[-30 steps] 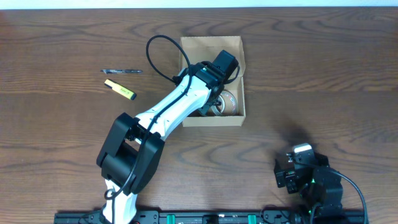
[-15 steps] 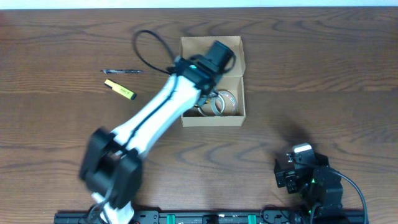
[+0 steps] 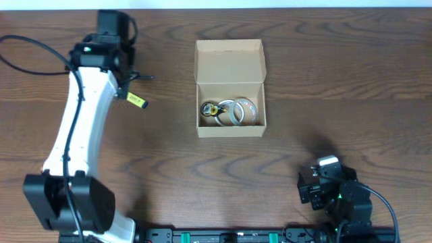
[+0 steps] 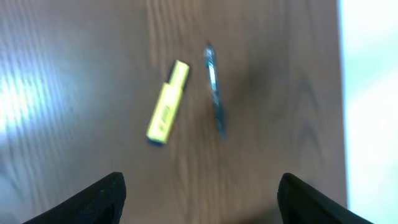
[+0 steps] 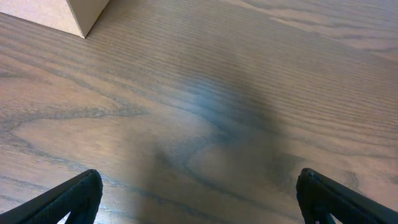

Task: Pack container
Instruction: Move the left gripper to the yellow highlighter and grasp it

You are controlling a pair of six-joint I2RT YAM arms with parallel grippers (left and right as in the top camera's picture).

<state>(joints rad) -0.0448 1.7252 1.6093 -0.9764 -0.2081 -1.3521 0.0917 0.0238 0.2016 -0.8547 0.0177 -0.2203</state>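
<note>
Overhead, the container (image 3: 229, 61) sits open at mid-table (image 3: 337, 81), flap laid back and tape rolls (image 3: 239, 111) inside, while the left arm (image 3: 81, 115) reaches well away to the far left. Left wrist view shows the left gripper (image 4: 202, 205) spread wide and empty above a yellow highlighter (image 4: 166, 102) and a dark pen (image 4: 213, 90) lying near each other. It should centre on the highlighter's barrel, turn so the jaws close across its width, and descend clear of the pen. The right gripper (image 5: 199, 199), likewise wide and empty, rests near the front-right edge.
</note>
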